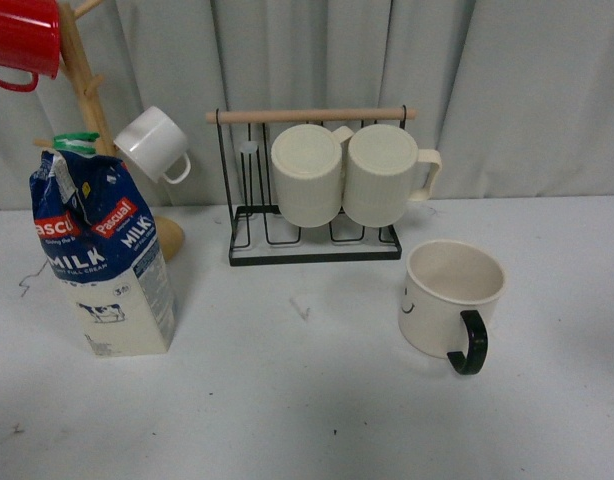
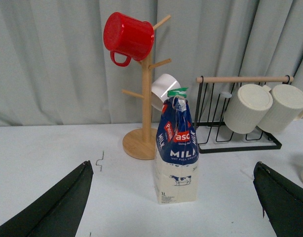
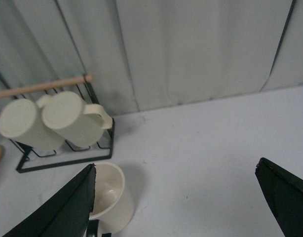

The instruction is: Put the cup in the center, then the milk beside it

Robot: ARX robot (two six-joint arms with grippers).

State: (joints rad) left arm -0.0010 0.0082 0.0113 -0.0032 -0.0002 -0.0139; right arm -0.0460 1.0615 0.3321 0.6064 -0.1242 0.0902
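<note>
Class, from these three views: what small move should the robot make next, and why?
Probably bring the open right gripper across to the cup. The cup stands upright, right of the middle of the table, ungrasped, and it comes first; the right wrist view shows it off to one side, by one gripper finger. The milk can wait at the left.

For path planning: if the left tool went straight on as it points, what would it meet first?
Probably the milk carton, upright and centred ahead of the open left tool; depth is unclear.
</note>
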